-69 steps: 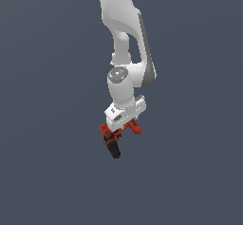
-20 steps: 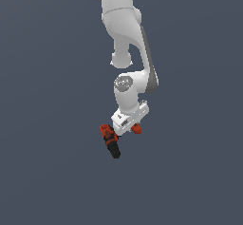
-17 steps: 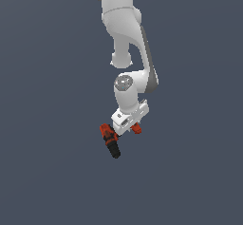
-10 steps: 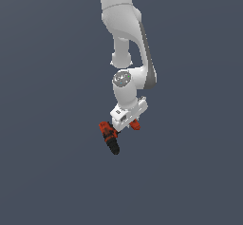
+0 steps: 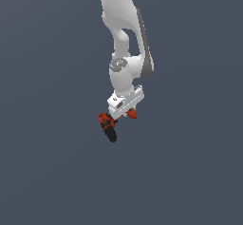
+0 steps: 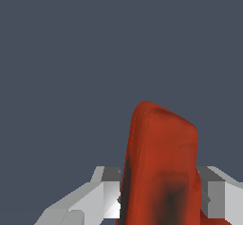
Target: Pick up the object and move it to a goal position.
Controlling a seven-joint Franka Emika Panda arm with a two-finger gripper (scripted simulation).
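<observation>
The arm (image 5: 124,43) hangs downward, its pincer (image 5: 119,118) clamped on the drill (image 5: 108,126).

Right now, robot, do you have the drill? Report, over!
Gripper jaws shut on the drill. Drill's red body sits low in the wrist view, black chuck pointing down. Nothing in the way, over.

**Flat, even render light; soft and low in detail**

Lit evenly from above and in front, with a uniform slate-grey backdrop in both views and no cast shadows on it. Gentle shading down the white arm (image 5: 124,39), brighter on its upper faces, darker along one flank. No glare, no hot spots. Slightly soft and blocky in the exterior view. Smeared, blurry shading on the close-up red-orange drill (image 6: 161,167) in the wrist view, with a dark smudge low on its body.
</observation>
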